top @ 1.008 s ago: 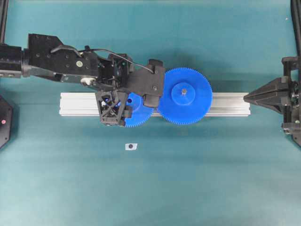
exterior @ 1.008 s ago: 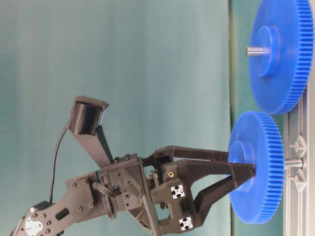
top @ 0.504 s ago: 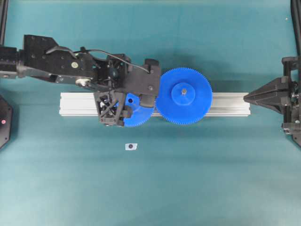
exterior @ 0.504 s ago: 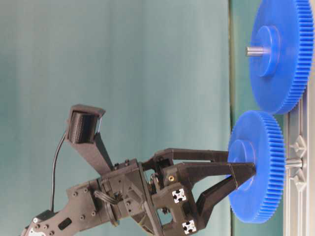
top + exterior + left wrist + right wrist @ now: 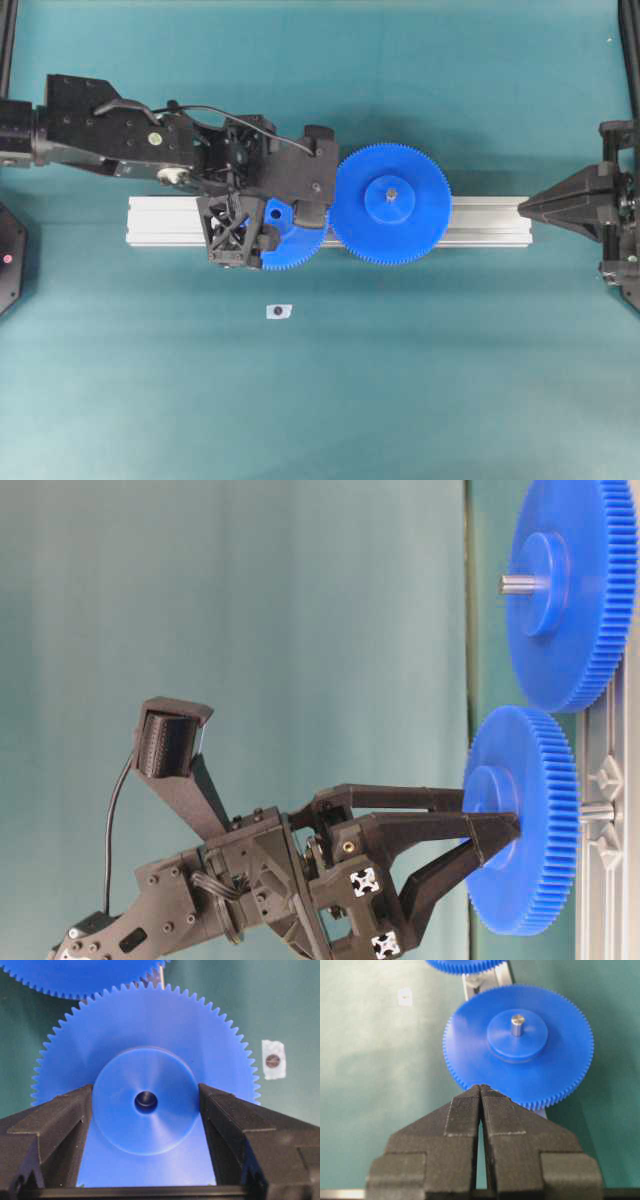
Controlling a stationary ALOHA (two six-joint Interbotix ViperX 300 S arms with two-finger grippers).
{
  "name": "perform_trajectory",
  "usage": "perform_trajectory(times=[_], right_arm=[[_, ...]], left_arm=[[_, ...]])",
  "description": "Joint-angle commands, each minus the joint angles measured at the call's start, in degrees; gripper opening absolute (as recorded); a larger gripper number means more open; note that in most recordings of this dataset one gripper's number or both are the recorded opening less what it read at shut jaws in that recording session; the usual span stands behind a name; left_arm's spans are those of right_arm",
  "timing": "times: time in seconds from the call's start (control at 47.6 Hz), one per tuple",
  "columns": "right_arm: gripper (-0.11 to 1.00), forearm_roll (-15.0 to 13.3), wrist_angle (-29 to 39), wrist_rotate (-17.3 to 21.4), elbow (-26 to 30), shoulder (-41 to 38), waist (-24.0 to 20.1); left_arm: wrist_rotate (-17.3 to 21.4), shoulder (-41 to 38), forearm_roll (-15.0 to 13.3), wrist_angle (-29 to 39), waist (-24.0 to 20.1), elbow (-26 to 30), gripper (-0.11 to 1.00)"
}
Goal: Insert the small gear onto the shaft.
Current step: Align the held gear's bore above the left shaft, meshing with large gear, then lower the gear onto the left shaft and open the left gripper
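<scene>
Overhead: left gripper (image 5: 268,215) over rail (image 5: 480,222), pinching small gear (image 5: 295,245) by its hub, just left of big gear (image 5: 390,204), teeth nearly meeting; right gripper (image 5: 528,206) parked at rail's right end. Table-level: small gear sits over shaft (image 5: 597,811), apparently not fully seated. Left wrist: fingers (image 5: 60,1125) flank hub, presumably to keep bore centred. Right wrist: jaws pressed together, empty, facing big gear.
</scene>
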State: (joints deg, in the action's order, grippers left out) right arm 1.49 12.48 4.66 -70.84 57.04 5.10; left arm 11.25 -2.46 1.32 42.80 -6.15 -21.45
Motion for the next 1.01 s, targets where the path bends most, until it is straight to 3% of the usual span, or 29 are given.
perform_trajectory(times=[0.0, 0.987], right_arm=[[0.05, 0.1, -0.3, 0.5, 0.6, -0.3, 0.0], [0.05, 0.1, -0.3, 0.6, 0.6, -0.3, 0.0]], left_arm=[[-0.1, 0.1, 0.3, 0.1, -0.6, -1.1, 0.69], [0.4, -0.7, 0.3, 1.2, -0.6, -0.4, 0.69]])
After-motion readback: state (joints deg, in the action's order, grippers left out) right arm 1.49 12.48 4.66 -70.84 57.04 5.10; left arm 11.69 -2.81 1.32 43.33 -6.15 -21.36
